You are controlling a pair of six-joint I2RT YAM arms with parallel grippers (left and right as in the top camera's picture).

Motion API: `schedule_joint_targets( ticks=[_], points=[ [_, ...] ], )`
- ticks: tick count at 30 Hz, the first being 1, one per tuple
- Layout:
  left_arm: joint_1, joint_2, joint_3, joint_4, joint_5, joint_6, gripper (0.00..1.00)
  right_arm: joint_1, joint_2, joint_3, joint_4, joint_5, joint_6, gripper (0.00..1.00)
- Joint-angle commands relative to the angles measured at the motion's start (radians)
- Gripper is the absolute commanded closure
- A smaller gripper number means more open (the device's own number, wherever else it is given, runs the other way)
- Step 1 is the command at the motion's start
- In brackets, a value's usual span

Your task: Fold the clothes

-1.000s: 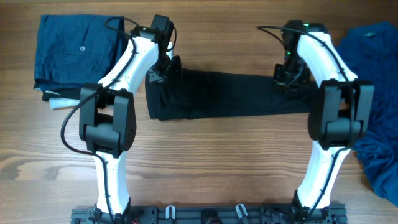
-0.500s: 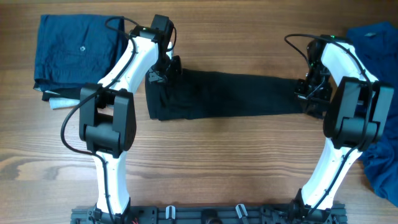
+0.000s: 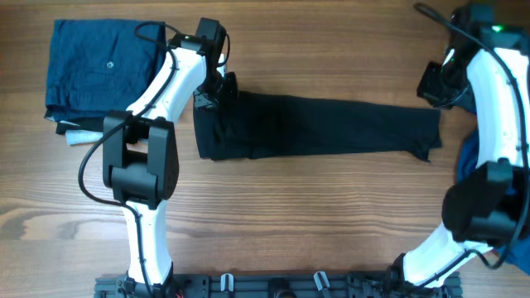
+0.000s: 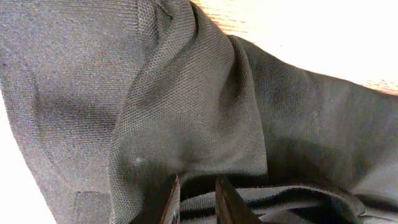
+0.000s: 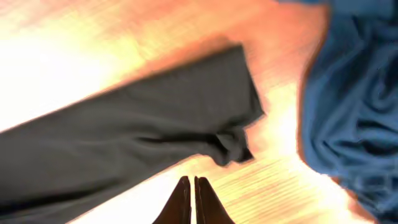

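The black shirt [image 3: 323, 124] lies as a long folded strip across the middle of the table. My left gripper [image 3: 217, 91] is at its left end, and the left wrist view shows the fingers [image 4: 166, 200] slightly open over a fold of the black mesh fabric [image 4: 186, 106]. My right gripper [image 3: 433, 83] hovers beyond the strip's right end, behind it. In the right wrist view the right gripper [image 5: 192, 200] is shut with nothing in it, over bare wood. The shirt's loose right end [image 5: 233, 146] lies just ahead of it.
A folded blue garment [image 3: 103, 66] lies at the back left with a white scrap [image 3: 80, 137] at its front edge. A crumpled blue garment [image 3: 513, 236] fills the right edge, also seen in the right wrist view [image 5: 351, 106]. Bare wooden table [image 3: 306, 223] lies in front of the strip.
My right gripper swept rightward along the black shirt, then moved off it toward the back right. The shirt's right end now reaches farther right. The left gripper has not moved.
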Motion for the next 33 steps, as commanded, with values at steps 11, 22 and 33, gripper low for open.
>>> schedule_joint_targets(
  ticks=[11, 22, 33],
  points=[
    [0.004, 0.011, -0.004, -0.008, -0.010, -0.003, 0.80, -0.028, 0.054, -0.183, 0.172, -0.003, -0.054, 0.96],
    [0.004, 0.011, -0.004, -0.012, -0.010, -0.002, 0.77, -0.370, 0.061, -0.290, 0.334, -0.482, -0.224, 0.61],
    [0.004, 0.011, -0.004, -0.021, -0.010, -0.002, 0.75, -0.385, 0.072, -0.480, 0.519, -0.520, -0.185, 0.60]
  ],
)
